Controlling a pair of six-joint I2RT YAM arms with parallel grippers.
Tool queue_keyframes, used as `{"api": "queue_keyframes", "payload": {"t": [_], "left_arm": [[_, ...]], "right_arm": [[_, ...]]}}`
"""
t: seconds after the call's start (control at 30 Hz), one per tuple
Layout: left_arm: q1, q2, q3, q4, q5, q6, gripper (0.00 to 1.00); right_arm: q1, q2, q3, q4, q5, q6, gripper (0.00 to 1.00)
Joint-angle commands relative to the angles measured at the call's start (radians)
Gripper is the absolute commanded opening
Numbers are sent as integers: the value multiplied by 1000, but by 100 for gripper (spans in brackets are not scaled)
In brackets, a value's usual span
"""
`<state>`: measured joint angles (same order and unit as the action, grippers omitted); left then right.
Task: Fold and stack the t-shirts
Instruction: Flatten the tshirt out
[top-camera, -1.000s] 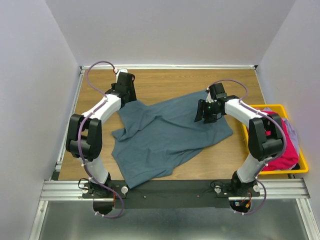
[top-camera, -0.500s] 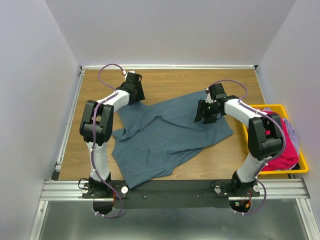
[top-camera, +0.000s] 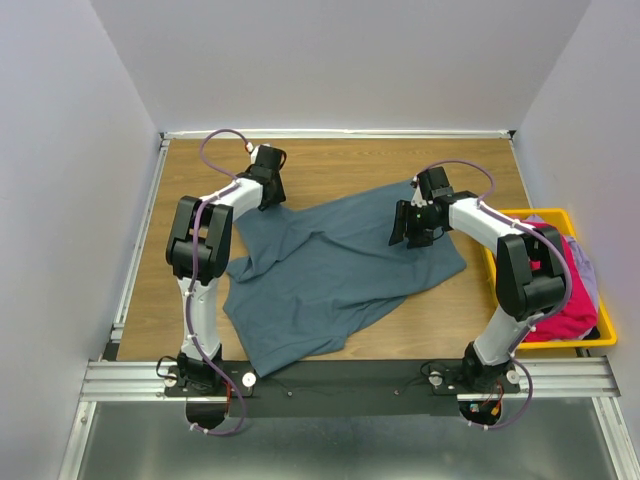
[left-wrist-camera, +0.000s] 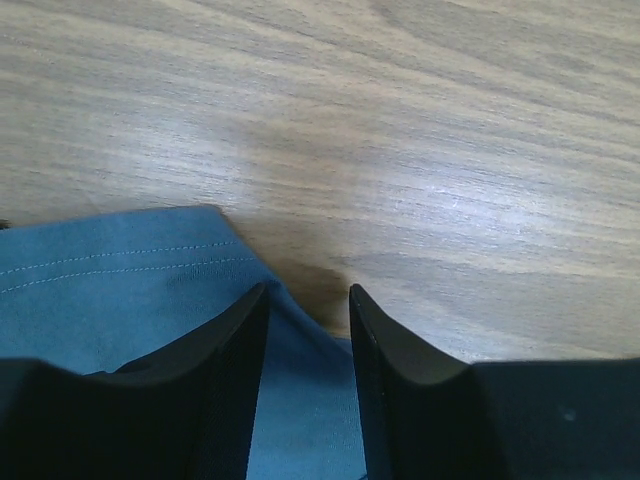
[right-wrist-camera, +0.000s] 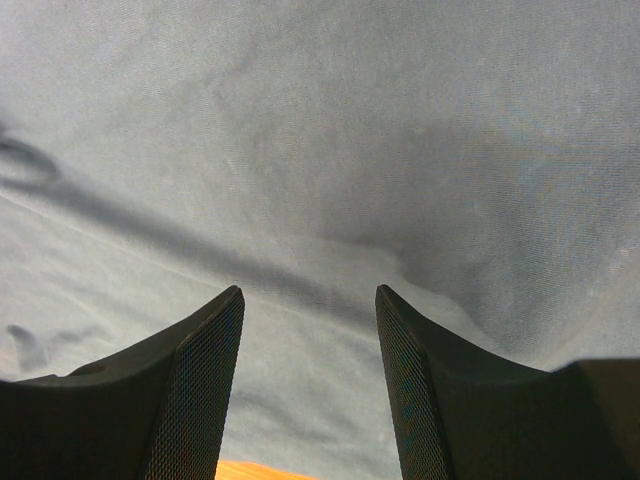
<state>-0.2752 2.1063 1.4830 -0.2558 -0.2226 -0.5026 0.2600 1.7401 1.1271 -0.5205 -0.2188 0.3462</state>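
A slate blue-grey t-shirt (top-camera: 330, 270) lies crumpled and spread out on the wooden table (top-camera: 340, 165). My left gripper (top-camera: 270, 193) is low at the shirt's far left corner. In the left wrist view the gripper (left-wrist-camera: 307, 292) is open with a narrow gap, and the shirt's hemmed edge (left-wrist-camera: 120, 290) runs between the fingers. My right gripper (top-camera: 406, 230) is over the shirt's far right part. In the right wrist view it (right-wrist-camera: 310, 292) is open and empty, with wrinkled cloth (right-wrist-camera: 320, 130) just beneath. A magenta-pink shirt (top-camera: 560, 300) and a pale grey-blue one (top-camera: 586, 272) lie in the bin.
A yellow plastic bin (top-camera: 560, 343) stands at the table's right edge, beside the right arm. Bare wood shows along the far side and at the left of the shirt. White walls close in the table on three sides.
My left gripper has moved right and a little nearer, from the bare wood onto the shirt's far left corner. The right arm and the shirt have not moved.
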Motion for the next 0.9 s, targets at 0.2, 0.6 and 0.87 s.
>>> {"api": "queue_keyframes", "payload": {"t": [0.2,0.6,0.87], "left_arm": [[2,-12,-55,-45,-67,-5,45],[-37,-61,-58,-37,-41,-5,0],[-197,-150,62,-74,-133,24,0]], "right_arm": [[2,-1,-3,-1,-11,-15,63],[2,-8,2,-1,-11,-19,63],[2,-40,-1,-1,16,-9,63]]}}
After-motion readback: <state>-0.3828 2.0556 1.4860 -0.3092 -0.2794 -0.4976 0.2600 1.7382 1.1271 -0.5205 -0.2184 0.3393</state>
